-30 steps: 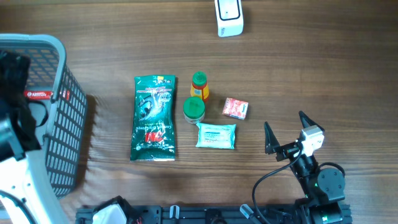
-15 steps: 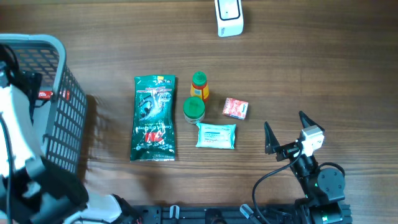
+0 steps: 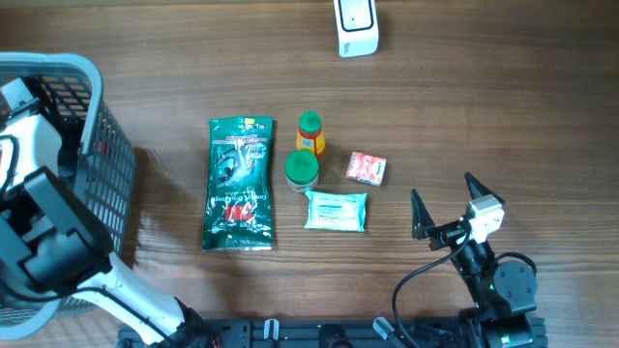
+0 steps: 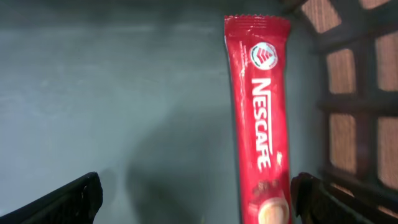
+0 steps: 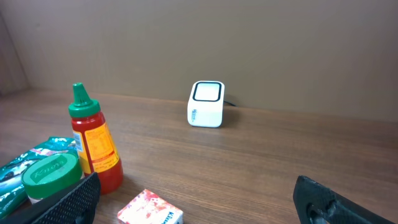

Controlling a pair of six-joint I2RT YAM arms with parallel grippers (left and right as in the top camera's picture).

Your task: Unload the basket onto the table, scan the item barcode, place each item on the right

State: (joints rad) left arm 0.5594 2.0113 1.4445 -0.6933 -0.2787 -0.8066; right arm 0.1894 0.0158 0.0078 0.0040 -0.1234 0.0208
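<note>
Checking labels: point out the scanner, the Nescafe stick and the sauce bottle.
scanner (image 3: 356,27): overhead view, middle of its white top.
Nescafe stick (image 4: 263,134): left wrist view, on the white lettering.
sauce bottle (image 5: 97,148): right wrist view, on its orange label.

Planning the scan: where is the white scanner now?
The white scanner sits at the top of the overhead view, slightly right of centre, beyond the sauce bottle and apart from it.

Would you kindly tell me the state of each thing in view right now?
Basket: upright, holds the sachet.
Sachet: lying flat on the basket floor.
Left claw: open, empty, over the sachet.
Right claw: open, empty.
Pouch: lying flat.
Bottle: upright, capped.
Jar: upright, lid on.
Box: lying flat.
Wipes: lying flat.
Scanner: standing, untouched.
</note>
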